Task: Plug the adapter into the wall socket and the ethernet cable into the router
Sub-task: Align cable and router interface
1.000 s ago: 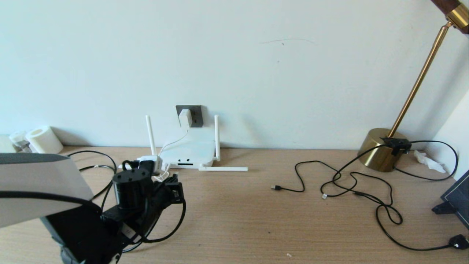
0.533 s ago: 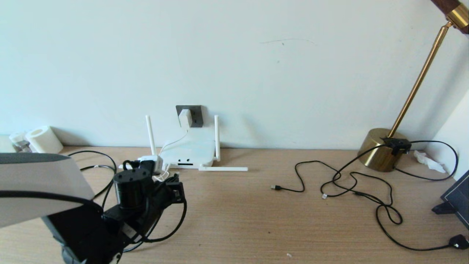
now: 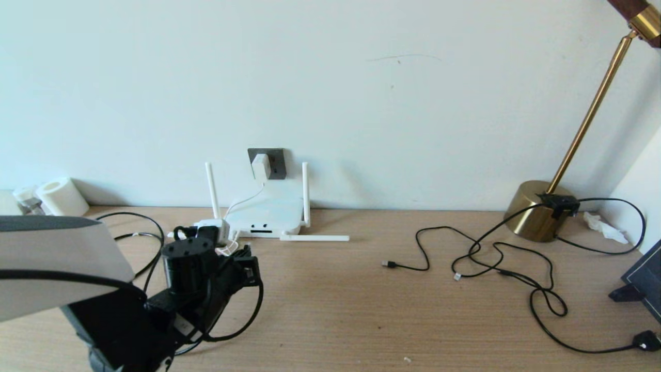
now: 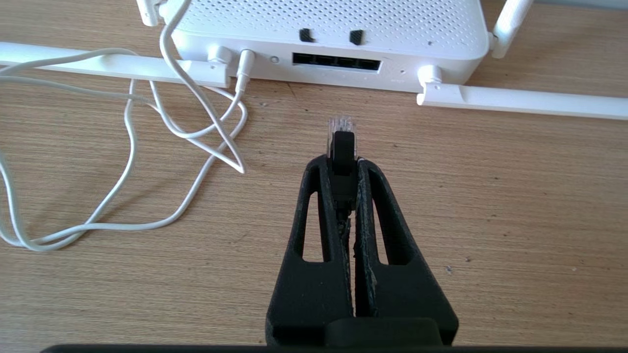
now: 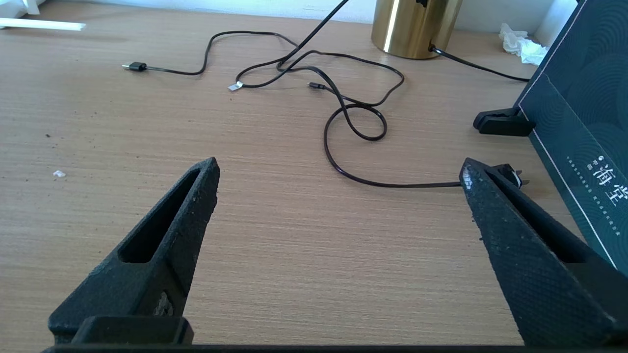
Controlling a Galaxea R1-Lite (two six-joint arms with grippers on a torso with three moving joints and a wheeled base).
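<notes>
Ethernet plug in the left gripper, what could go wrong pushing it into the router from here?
The left gripper pinches the ethernet cable only by its sleeve, so the clear tip may tilt and miss the ports. The router lies loose on the desk and might slide back. The white cord loops nearby and could snag.

One router (image 3: 264,213) on the worktop (image 3: 361,310). Four antennas: two upright, two lying flat. One port strip on the router front edge, four openings (image 4: 336,62). One socket (image 3: 273,163) on the wall, one adapter (image 3: 261,166) in it. One white cord (image 4: 196,132), looped. One ethernet plug (image 4: 341,142), one ethernet cable. Thin black cables (image 3: 496,258) at the right: count cannot be told from the tangle; two small loose plug ends visible. One brass lamp (image 3: 537,209). One paper roll (image 3: 62,196). One dark box (image 5: 584,108). One crumpled tissue (image 3: 601,227). Two grippers: left (image 4: 342,164), right (image 5: 338,169).
</notes>
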